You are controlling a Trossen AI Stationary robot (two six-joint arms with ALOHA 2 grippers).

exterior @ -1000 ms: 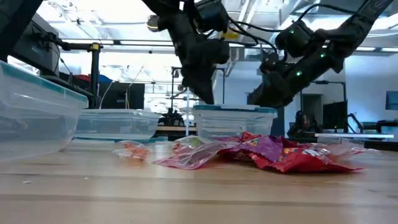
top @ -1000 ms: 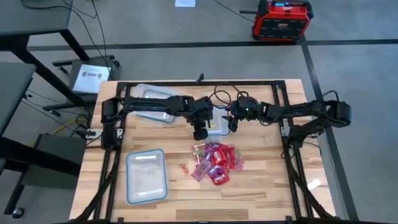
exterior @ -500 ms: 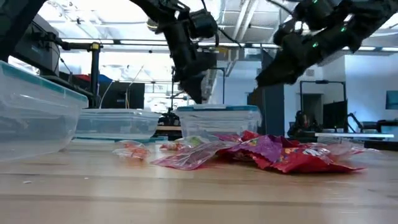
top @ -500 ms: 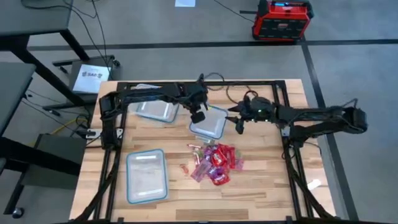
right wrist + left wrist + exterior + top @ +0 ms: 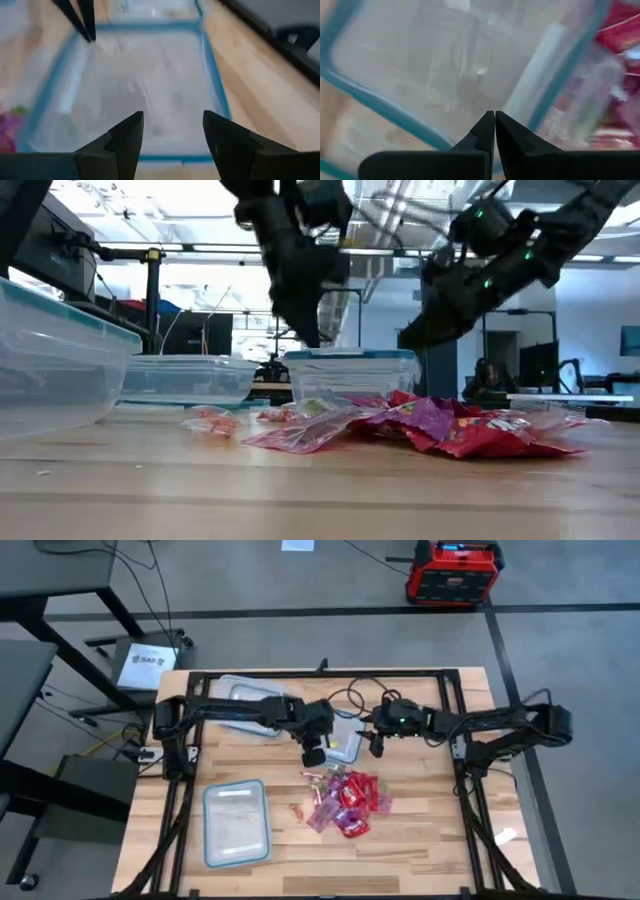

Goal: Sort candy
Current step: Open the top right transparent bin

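**Two robot hands over a clear container, candy heaped nearby**

We see a wooden desk [image 5: 420, 850] from above. The candy [image 5: 345, 802], a heap of shiny red and pink packets, lies near the desk's middle. Just behind it sits a clear container [image 5: 343, 738] with a bluish rim. The left hand [image 5: 314, 754] hovers at that container's near edge, fingers pressed together on nothing. The right hand [image 5: 376, 745] hangs above the container, fingers apart. Two more containers [image 5: 236, 823] stand to the left.
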